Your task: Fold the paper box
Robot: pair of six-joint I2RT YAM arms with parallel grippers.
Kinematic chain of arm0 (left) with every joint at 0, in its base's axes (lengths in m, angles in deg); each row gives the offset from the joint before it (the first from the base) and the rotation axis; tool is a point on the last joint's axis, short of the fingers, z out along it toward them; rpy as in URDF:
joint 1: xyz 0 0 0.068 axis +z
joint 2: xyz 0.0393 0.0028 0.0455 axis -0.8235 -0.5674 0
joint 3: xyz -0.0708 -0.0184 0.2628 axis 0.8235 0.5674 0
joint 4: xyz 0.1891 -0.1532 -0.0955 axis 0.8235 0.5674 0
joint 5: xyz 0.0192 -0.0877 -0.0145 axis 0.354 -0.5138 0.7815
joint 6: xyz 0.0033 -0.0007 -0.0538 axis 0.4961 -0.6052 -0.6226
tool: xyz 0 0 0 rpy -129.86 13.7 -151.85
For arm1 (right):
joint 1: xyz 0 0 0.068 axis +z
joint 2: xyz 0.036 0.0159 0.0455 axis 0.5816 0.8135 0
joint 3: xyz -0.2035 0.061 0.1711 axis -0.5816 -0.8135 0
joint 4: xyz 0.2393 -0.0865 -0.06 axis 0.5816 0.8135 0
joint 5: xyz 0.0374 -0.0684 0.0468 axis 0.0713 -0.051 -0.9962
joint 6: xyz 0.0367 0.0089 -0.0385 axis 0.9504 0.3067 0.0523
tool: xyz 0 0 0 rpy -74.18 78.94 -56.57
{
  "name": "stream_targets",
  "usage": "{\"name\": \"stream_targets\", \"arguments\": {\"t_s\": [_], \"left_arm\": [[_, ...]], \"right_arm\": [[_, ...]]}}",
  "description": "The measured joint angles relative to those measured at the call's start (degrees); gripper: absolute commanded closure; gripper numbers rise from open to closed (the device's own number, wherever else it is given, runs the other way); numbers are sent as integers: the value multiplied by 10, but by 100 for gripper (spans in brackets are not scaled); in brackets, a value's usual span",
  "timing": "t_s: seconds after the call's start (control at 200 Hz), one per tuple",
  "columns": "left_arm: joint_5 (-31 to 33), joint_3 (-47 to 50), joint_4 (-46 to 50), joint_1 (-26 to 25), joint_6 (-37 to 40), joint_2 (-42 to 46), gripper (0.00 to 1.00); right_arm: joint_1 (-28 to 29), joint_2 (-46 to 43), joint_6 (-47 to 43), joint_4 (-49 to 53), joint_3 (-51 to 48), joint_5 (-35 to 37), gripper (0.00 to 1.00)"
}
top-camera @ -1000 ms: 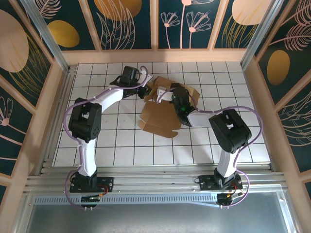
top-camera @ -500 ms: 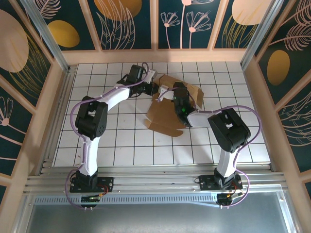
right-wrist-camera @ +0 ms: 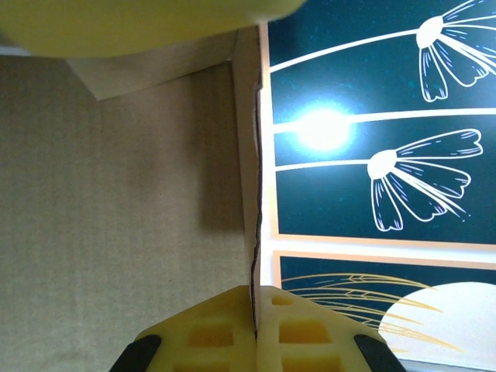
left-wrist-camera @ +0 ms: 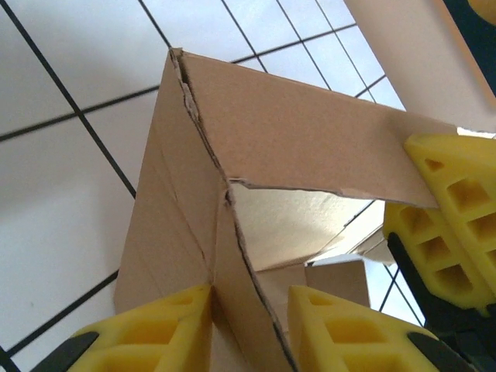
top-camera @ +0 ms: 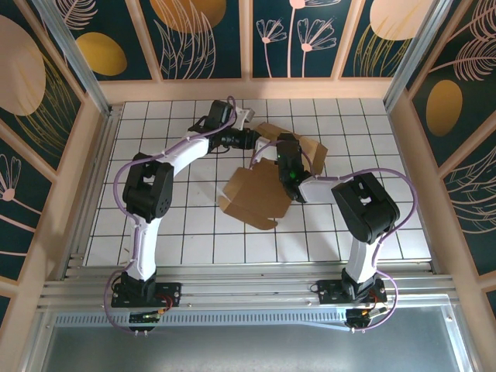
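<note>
The paper box is a brown die-cut cardboard sheet, partly raised, lying mid-table with flaps sticking up behind. My left gripper reaches in from the left at its far edge. In the left wrist view the left gripper stands open. A cardboard flap rests against one finger, with a gap to the other. My right gripper is shut on a thin edge of the box. In the right wrist view the cardboard edge is pinched between the pads of the right gripper.
White tiled table with wooden walls and dark flower panels on three sides. A metal rail runs along the near edge. A finger of the right gripper sits against the raised panel.
The left arm swung right toward the box's far edge, then its jaws parted from shut. The sheet's near panel shifted slightly toward the left front. The right gripper stayed clamped.
</note>
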Motion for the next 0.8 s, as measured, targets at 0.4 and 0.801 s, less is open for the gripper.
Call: {"name": "stream_targets", "arguments": {"t_s": [0.4,0.801], "left_arm": [[-11,108,-54,-4,112,32,58],[59,273,-96,-26,214,116,56]], "right_arm": [[4,0,-3,-35,-25,-2,100],[36,0,-38,-172,-107,-4,100]]}}
